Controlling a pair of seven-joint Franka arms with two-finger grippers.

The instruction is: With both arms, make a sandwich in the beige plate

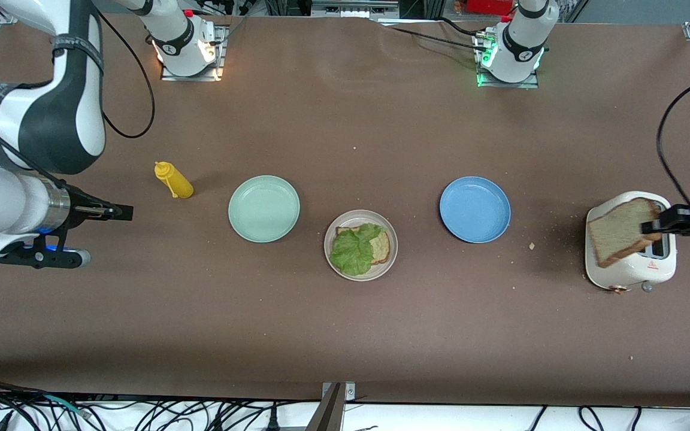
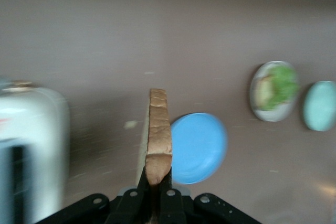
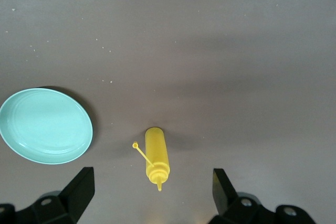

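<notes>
The beige plate (image 1: 377, 272) lies mid-table between a mint-green and a blue plate. On it is one bread slice (image 1: 383, 245) partly covered by a green lettuce leaf (image 1: 353, 250). My left gripper (image 1: 648, 227) is shut on a second bread slice (image 1: 619, 231) and holds it on edge over the toaster (image 1: 632, 269). In the left wrist view the slice (image 2: 159, 135) stands up from the gripper (image 2: 156, 181), with the beige plate (image 2: 258, 106) and lettuce (image 2: 282, 84) farther off. My right gripper (image 1: 122, 211) is open and empty over the table near the yellow bottle (image 1: 173, 179).
The mint-green plate (image 1: 264, 208) and blue plate (image 1: 475, 209) are bare. The yellow squeeze bottle (image 3: 157, 156) stands upright between my right gripper's open fingers (image 3: 79, 190) in the right wrist view, well below them. Crumbs lie near the toaster.
</notes>
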